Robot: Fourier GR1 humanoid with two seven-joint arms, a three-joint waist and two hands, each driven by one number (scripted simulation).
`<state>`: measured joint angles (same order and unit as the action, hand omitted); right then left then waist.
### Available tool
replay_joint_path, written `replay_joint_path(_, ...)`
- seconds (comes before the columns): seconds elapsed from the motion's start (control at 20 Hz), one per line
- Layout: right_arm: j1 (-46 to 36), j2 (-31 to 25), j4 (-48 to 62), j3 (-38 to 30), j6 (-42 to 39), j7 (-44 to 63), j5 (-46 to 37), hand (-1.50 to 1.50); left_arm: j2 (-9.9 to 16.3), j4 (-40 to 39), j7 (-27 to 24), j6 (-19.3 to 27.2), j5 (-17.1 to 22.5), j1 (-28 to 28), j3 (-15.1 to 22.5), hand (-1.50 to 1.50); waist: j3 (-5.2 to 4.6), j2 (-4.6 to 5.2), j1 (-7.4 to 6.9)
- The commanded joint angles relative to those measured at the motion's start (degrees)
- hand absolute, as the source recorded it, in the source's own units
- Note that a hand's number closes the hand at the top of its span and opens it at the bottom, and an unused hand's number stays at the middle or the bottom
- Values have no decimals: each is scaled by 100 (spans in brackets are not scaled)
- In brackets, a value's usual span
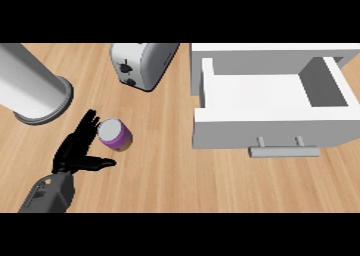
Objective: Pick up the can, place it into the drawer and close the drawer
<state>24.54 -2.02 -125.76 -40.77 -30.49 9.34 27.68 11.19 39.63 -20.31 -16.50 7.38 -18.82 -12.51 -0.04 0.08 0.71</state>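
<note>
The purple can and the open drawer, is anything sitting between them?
No. In the head view, only bare wooden counter lies between the purple can and the open drawer. The toaster sits farther back, off that line.

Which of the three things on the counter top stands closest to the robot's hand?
The purple can, right beside the fingers of the left hand. The toaster and the big grey cylinder stand farther back.
</note>
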Motion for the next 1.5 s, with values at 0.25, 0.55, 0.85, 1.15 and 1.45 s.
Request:
replay_joint_path(0.25,-402,-246,175,-85,42,304,91,-150,37,-1998,-1058,-135,-212,-893,-175,-150,-8,34,49)
replay_joint_path(0.55,-130,80,31,-124,-273,249,3,-150,-71,-2161,-883,-242,40,-1242,-324,-150,-4,19,44)
replay_joint_path(0.85,-122,-223,-110,-251,-146,529,607,-150,-93,-2469,-847,-610,213,-1450,-447,150,-6,22,62)
replay_joint_path(1.15,-66,193,-196,118,-31,323,103,-150,-105,-2401,-913,-1185,158,-1587,-298,150,-4,23,46)
replay_joint_path(1.45,-171,-234,39,-397,-61,540,611,-150,-482,-1675,-745,-1046,373,-1455,-256,150,5,-19,-48)
